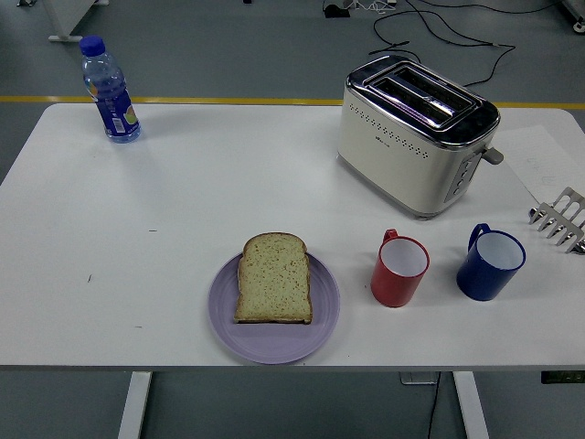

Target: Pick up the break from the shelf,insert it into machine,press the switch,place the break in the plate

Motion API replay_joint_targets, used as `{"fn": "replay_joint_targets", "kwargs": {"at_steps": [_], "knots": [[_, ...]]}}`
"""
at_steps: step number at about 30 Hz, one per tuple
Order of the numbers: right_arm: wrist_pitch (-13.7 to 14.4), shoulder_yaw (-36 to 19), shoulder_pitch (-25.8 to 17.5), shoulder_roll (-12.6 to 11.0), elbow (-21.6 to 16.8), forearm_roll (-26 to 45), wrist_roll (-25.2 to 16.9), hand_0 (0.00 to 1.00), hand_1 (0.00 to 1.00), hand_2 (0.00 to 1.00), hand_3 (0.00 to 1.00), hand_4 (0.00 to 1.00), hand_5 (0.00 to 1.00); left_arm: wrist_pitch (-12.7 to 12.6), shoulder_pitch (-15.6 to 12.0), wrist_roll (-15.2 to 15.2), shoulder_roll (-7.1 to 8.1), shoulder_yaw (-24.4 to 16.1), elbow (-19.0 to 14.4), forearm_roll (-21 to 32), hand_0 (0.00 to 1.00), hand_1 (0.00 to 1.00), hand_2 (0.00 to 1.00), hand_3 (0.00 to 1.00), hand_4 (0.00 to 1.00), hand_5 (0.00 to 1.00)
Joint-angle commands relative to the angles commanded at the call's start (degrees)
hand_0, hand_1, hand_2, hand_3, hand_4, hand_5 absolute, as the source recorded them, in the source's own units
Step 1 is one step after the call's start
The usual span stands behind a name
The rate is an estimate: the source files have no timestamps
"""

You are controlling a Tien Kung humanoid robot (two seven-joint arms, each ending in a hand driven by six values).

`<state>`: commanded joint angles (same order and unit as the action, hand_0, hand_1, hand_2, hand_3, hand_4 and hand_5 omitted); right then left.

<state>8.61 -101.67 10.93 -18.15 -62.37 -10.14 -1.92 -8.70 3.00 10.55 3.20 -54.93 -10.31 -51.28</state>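
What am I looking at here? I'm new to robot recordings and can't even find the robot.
This is one picture, taken from a camera high on a humanoid robot's head, looking down over its white table. The robot has two black arms with five-fingered hands, but neither is in view at this moment, so nothing is being held. No person shows either.

On the table: a slice of bread lies flat on a purple plate near the front edge. To its right stand a red mug and a blue mug, both seemingly empty. Behind them sits a cream toaster with chrome top; no bread shows in its slots. A water bottle stands at the far left. A metal rack pokes in at the right edge.
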Motion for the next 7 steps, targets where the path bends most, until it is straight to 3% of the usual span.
{"fn": "replay_joint_targets", "kwargs": {"at_steps": [7], "knots": [[-0.1,-0.4,-0.12,-0.2,-0.6,0.23,-0.3,0.734,0.679,0.704,0.635,0.476,0.332,0.04,0.04,-0.02,0.07,-0.51,0.0,-0.56,0.674,0.599,0.639,0.666,0.391,0.998]]}}
